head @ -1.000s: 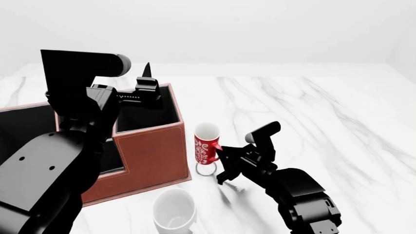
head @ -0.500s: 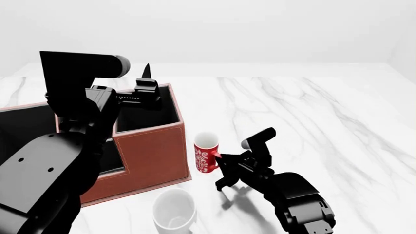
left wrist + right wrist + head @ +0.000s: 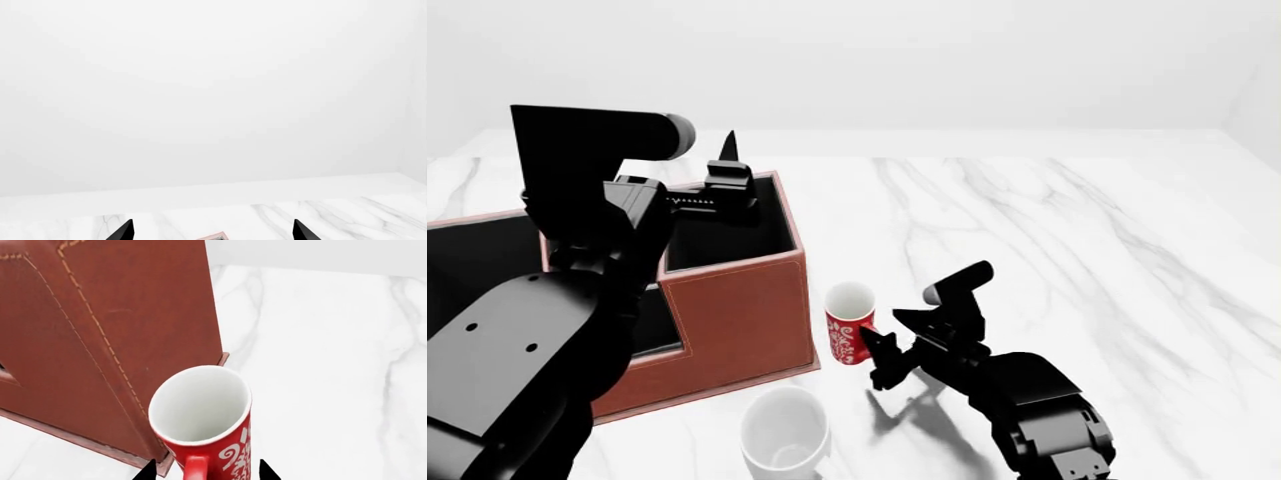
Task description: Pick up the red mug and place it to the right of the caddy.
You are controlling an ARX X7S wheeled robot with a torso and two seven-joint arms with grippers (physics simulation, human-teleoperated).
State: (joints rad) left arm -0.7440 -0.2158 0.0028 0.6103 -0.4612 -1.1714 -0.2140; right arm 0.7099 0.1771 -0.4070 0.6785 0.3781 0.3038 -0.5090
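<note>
1. Red ceramic mug [image 3: 850, 331] with white patterned markings, a white inside and a red handle is standing upright on the white marbled desk [image 3: 1094, 230], just right of the front corner of the large reddish-brown leather-look caddy [image 3: 741, 310] with black-lined compartments.
2. Right gripper [image 3: 878, 352] is reaching in from the mug's right, its jaws narrowly parted around the handle side; whether they are gripping it I cannot tell.
3. Seen from the right wrist, the mug [image 3: 203, 427] is sitting directly ahead, mouth up, long axis vertical, nearly touching the caddy wall [image 3: 127, 340].
4. Left gripper [image 3: 727, 175] is hovering over the caddy's far compartment, jaws spread wide and empty, well apart from the mug.
5. Plain white footed mug [image 3: 785, 432] is standing nearby in front; bare desk is lying open to the right.
</note>
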